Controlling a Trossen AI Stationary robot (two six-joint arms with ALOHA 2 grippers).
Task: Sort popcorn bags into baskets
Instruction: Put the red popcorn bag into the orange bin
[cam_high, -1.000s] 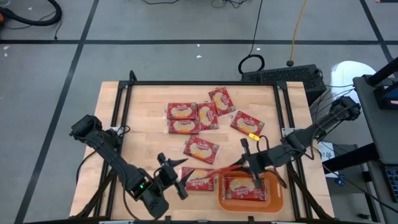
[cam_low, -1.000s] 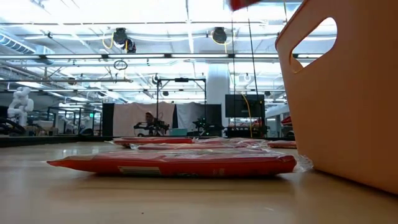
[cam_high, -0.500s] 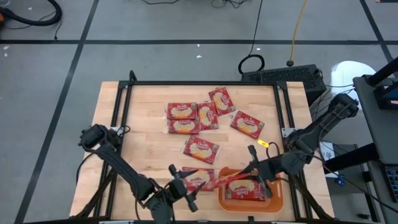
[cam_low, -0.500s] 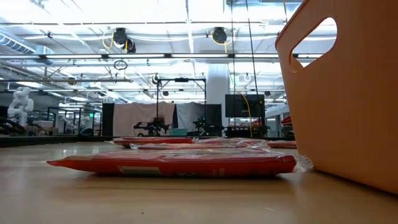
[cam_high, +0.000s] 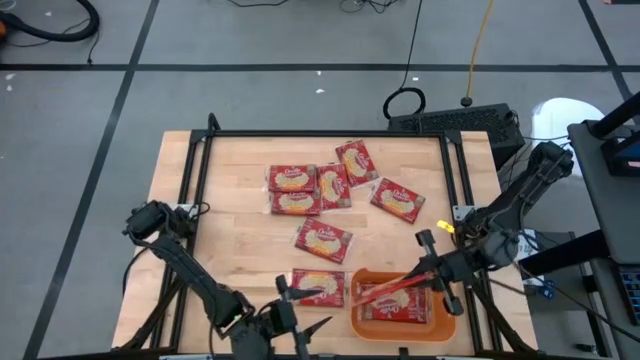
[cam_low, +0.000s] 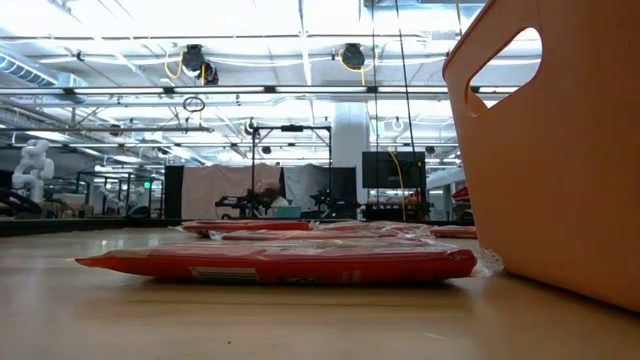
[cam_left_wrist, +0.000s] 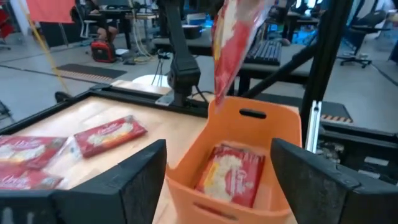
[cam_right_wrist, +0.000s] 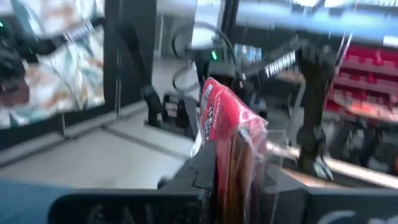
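Right gripper (cam_high: 428, 291) clamped on a popcorn bag (cam_high: 385, 291), held edge-up over the orange basket (cam_high: 448, 330); same bag pinched between the fingers (cam_right_wrist: 202, 168) in the right wrist view. Packets lying flat inside the basket below. Left gripper (cam_high: 300, 326) spread wide, holding nothing, just beside the basket's near-left corner. Another bag (cam_high: 318, 287) flat on the wood just beyond those open jaws. Further out, six more bags (cam_high: 322, 186) scattered on the pale wooden tabletop (cam_high: 230, 180), black frame around. Grey floor, cables, bright workshop hall behind.
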